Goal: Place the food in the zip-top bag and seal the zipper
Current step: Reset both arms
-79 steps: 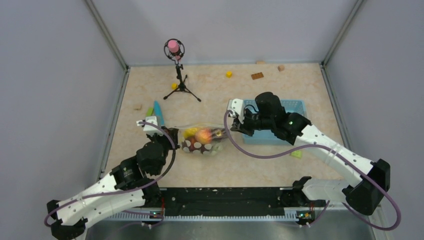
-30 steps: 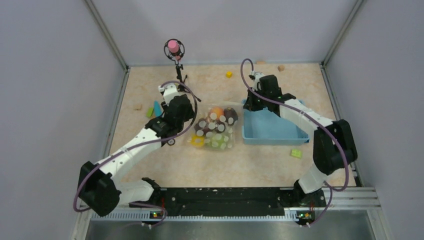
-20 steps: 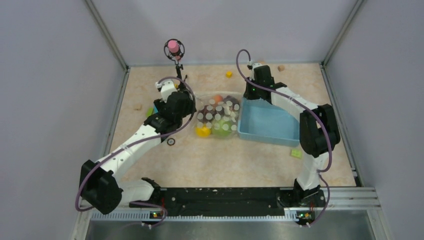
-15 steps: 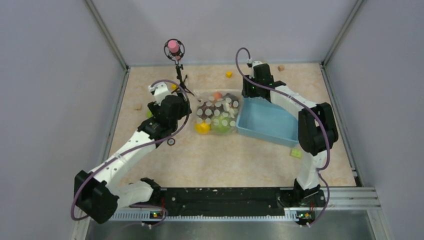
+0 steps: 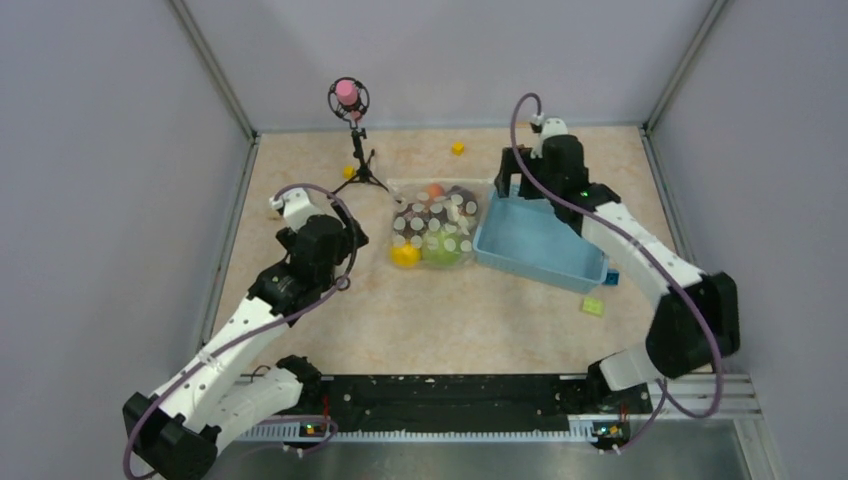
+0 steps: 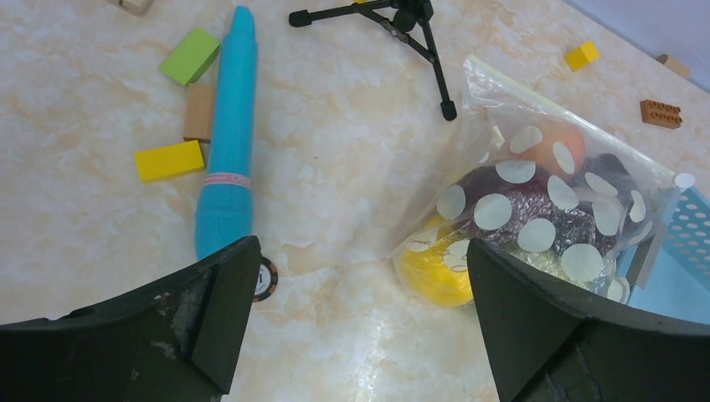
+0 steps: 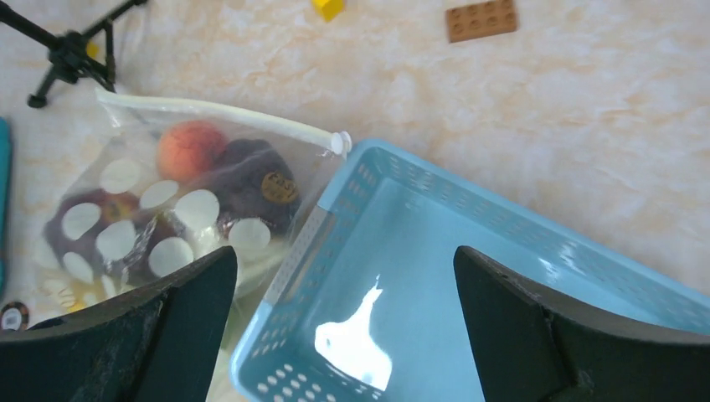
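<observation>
The zip-top bag (image 5: 436,222) lies on the table with the food inside, its right side against the blue basket. Through the dotted plastic I see a yellow piece (image 6: 431,272), a dark red apple (image 6: 511,205) and an orange-peach one (image 7: 188,149). The zipper (image 7: 218,115) runs flat along the bag's far edge. My left gripper (image 5: 348,238) hangs open to the left of the bag, with bare table between its fingers (image 6: 358,276). My right gripper (image 5: 516,183) is open above the basket's far-left corner, apart from the bag.
The light-blue mesh basket (image 5: 540,245) sits skewed right of the bag. A microphone tripod (image 5: 355,140) stands behind it. A blue pen (image 6: 226,142), green (image 6: 191,54), brown (image 6: 198,111) and yellow (image 6: 167,161) blocks and a chip (image 6: 264,279) lie left.
Both grippers have opened, let go of the bag and drawn away from it, left toward the near side, right to the right. The bag now rests farther back against the basket.
</observation>
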